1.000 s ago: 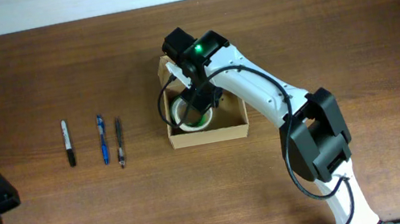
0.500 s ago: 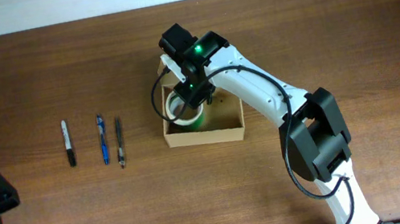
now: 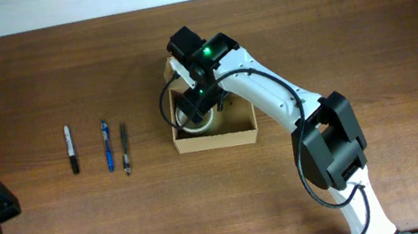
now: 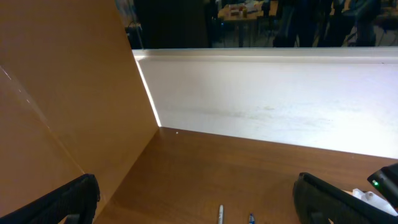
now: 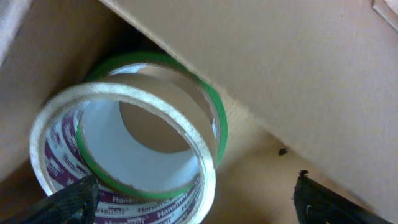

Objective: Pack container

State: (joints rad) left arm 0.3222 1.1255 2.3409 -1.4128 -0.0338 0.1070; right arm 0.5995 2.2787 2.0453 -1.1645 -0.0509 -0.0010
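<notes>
On the table (image 3: 365, 31), one container (image 3: 218, 141), two tape rolls (image 3: 196, 122) inside, three pens (image 3: 107, 145)

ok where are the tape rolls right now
In the overhead view the two tape rolls, one with a green edge, sit inside the small tan cardboard box, at its left end, near table centre.

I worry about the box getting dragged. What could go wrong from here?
The open right gripper sits low inside the container, right beside the tape rolls; lifting out could snag a roll or tug the box. One roll also looks tilted against a wall, so it may not settle flat.
</notes>
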